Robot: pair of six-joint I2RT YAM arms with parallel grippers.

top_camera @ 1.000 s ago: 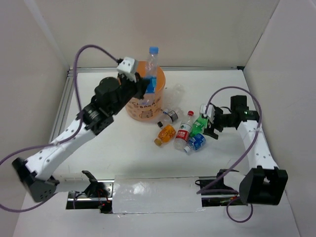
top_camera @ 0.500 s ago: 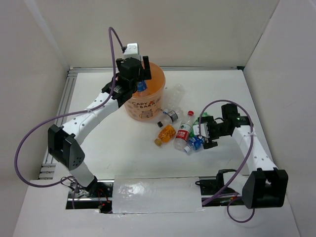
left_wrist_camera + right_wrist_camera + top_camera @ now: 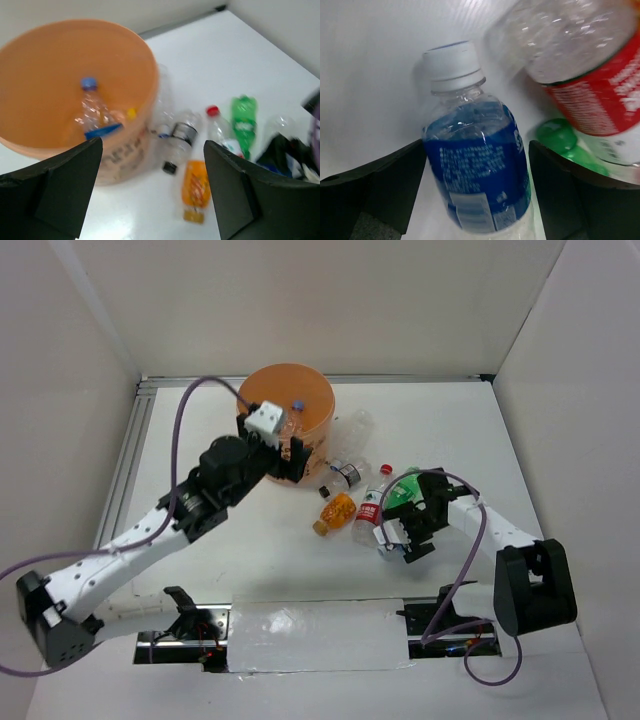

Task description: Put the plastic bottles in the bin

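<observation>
**Left gripper empty at the bin, right gripper astride the blue-label bottle**

In the top view the bin stands at the far middle of the table. The left gripper hangs at the bin's 6 o'clock side, just over its near wall. Its jaws stand wide apart with nothing between them. In the left wrist view the inside of the bin lies toward 10 o'clock from this gripper. A blue-capped clear bottle rests on the bottom there.

The other bottles lie on the table from 3 to 5 o'clock of the bin. A plain clear bottle lies just beside the bin wall at 3 o'clock. The dark-label bottle is near the bin at 5 o'clock, and the orange bottle is just past it. Further to 4 o'clock lie the red-white-label bottle and the green bottle, close together.

The right gripper is low over the blue-label bottle. In the right wrist view this bottle lies on its side between the two fingers, with its white cap toward 12 o'clock. The jaws are spread, one finger close on each side of the bottle. Whether the pads press on it I cannot tell. The red-white-label bottle lies at 1 o'clock from it.
</observation>
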